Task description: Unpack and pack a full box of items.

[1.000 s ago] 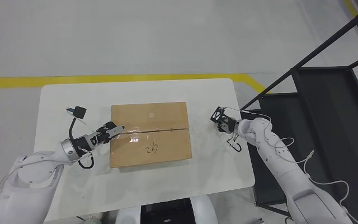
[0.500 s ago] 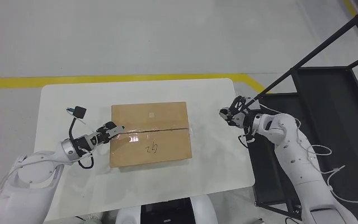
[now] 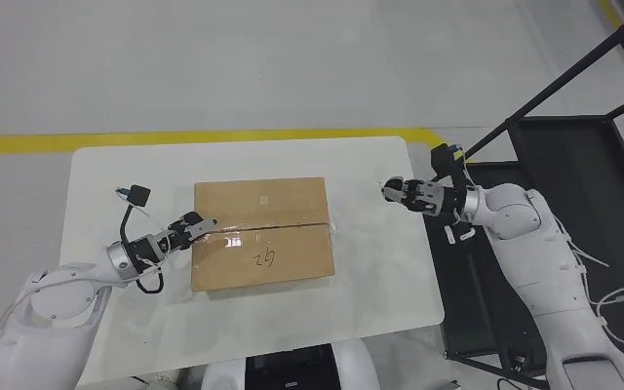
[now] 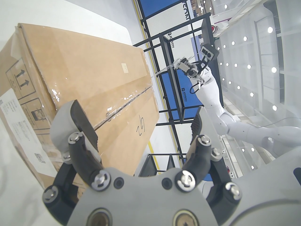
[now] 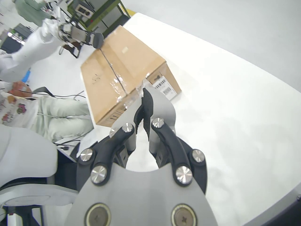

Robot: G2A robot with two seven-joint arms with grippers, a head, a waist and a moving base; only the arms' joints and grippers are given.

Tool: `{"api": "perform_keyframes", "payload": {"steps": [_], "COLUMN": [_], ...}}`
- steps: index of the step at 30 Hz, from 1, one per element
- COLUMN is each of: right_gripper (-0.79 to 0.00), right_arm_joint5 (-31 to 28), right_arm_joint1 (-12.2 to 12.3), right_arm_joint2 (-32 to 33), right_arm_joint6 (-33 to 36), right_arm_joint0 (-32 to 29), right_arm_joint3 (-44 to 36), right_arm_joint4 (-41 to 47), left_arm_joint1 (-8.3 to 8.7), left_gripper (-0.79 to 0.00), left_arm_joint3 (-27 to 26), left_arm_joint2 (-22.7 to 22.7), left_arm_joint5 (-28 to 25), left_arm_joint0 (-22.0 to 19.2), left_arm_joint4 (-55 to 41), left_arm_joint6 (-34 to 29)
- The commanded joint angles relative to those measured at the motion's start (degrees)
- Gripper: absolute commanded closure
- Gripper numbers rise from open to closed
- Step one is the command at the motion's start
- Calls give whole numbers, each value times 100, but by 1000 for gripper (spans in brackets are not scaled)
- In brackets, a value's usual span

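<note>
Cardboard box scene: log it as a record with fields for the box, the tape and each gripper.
Box: brown cardboard box, flaps closed, flat on the white table.
Tape: clear tape strip, stretched from the box's right end to the right gripper.
Left gripper: open, at the box's left end by the centre seam.
Right gripper: shut on the tape strip, off the box's right end.

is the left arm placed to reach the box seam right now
Likely yes: the left claw is open at the box's end, right by the seam, with nothing between them.
</note>
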Motion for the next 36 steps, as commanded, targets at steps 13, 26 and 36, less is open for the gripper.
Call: {"api": "perform_keyframes", "payload": {"steps": [13,26,36], "right_gripper": [0,0,0], "right_arm_joint5": [199,388,327], "right_arm_joint1": [737,809,425], "right_arm_joint2": [-888,-2250,-3586], "right_arm_joint6": [179,369,307], "right_arm_joint0": [390,1352,2189], "right_arm_joint3": [-933,-1339,-676], "right_arm_joint4": [2260,3282,3404], "left_arm_joint1": [-6,1,10], "left_gripper": [-785,-785,-785], "left_arm_joint3": [-58,-92,-101], "left_arm_joint2": [28,67,65], "left_arm_joint5": [36,-10,-56], "left_arm_joint0": [39,82,91], "left_arm_joint4": [67,65,18], "left_arm_joint6": [146,156,150]}}
